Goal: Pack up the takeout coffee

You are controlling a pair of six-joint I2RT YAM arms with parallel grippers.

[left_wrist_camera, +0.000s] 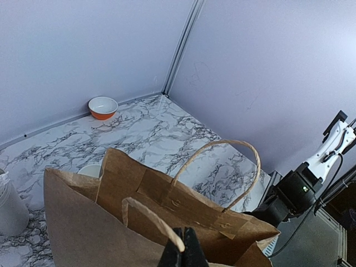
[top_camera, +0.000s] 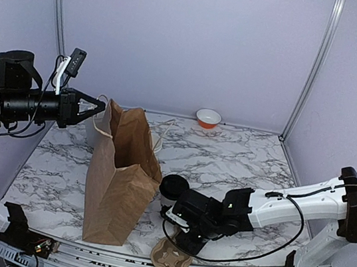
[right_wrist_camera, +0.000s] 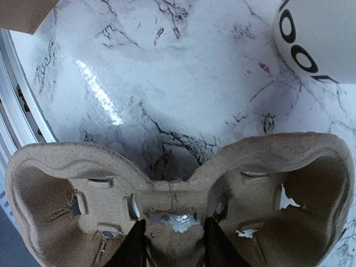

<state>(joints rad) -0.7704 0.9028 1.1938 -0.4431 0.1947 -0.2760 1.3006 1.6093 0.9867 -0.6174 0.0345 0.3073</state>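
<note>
The takeout coffee, a white cup with a black lid, stands on the marble table just right of the open brown paper bag. Its lettered side shows at the top right of the right wrist view. My right gripper is in front of the cup, and its jaws are closing on the middle ridge of a pulp cup carrier lying at the table's front edge. My left gripper is shut on the bag's near twine handle, above the bag's open mouth.
A small white bowl with an orange outside sits at the back wall. A white canister stands behind the bag on the left. A white round object lies behind the bag. The metal table rail runs close to the carrier.
</note>
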